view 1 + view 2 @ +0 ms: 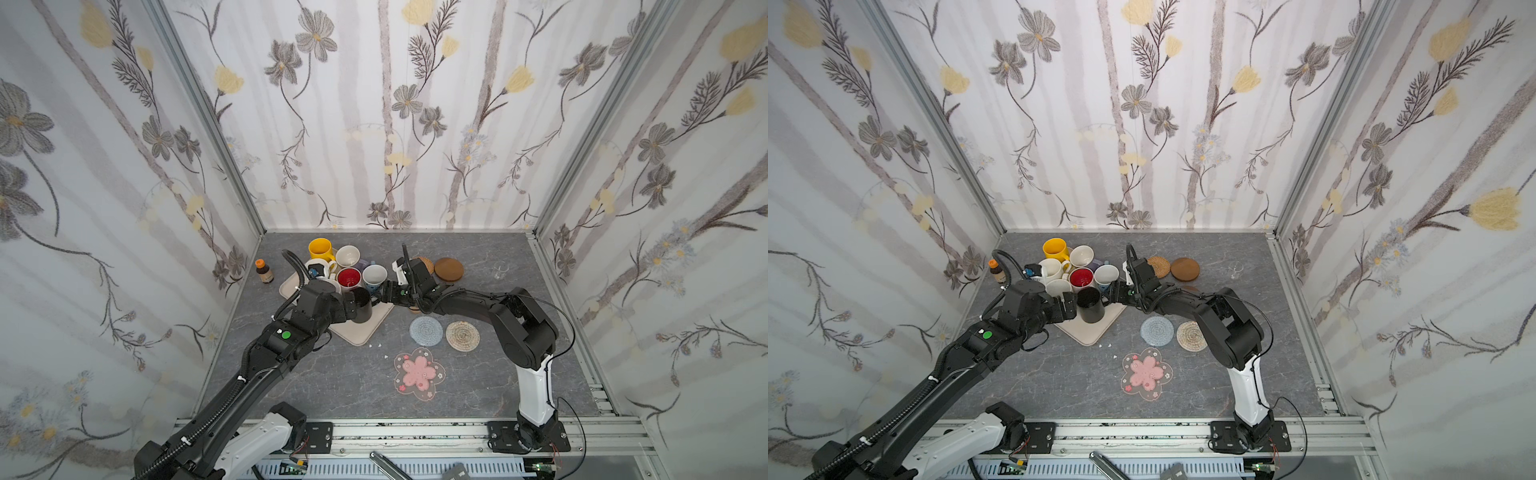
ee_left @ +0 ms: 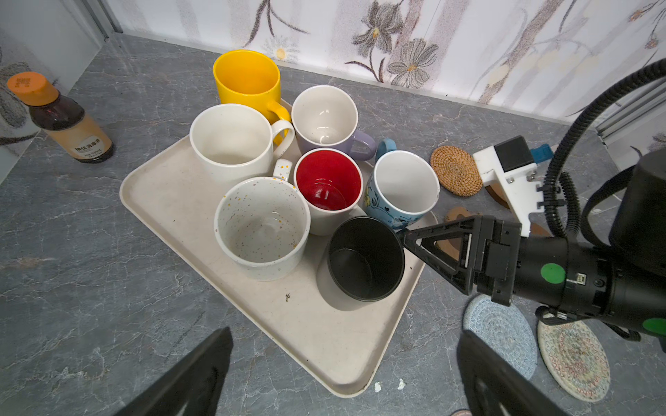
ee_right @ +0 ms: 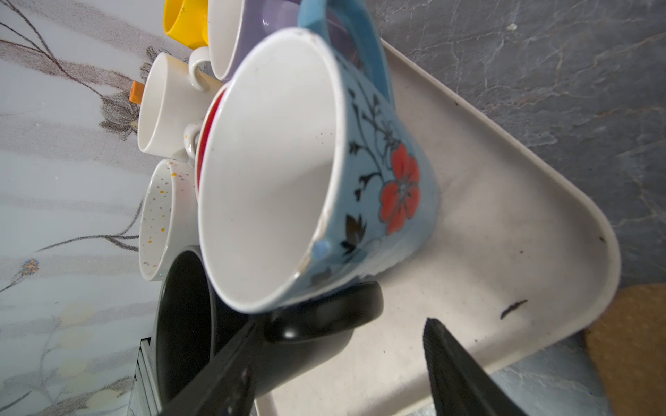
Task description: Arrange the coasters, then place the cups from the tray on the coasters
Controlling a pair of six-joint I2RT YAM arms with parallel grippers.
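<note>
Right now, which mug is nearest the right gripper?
The black mug: its handle lies between the right gripper's open fingers; the blue mug stands just beyond.

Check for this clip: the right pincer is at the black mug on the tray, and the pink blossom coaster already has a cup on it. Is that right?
Not quite. The pink blossom coaster is bare; both top views show no cup on it. The rest holds: the right pincer is at the black mug on the tray.
</note>
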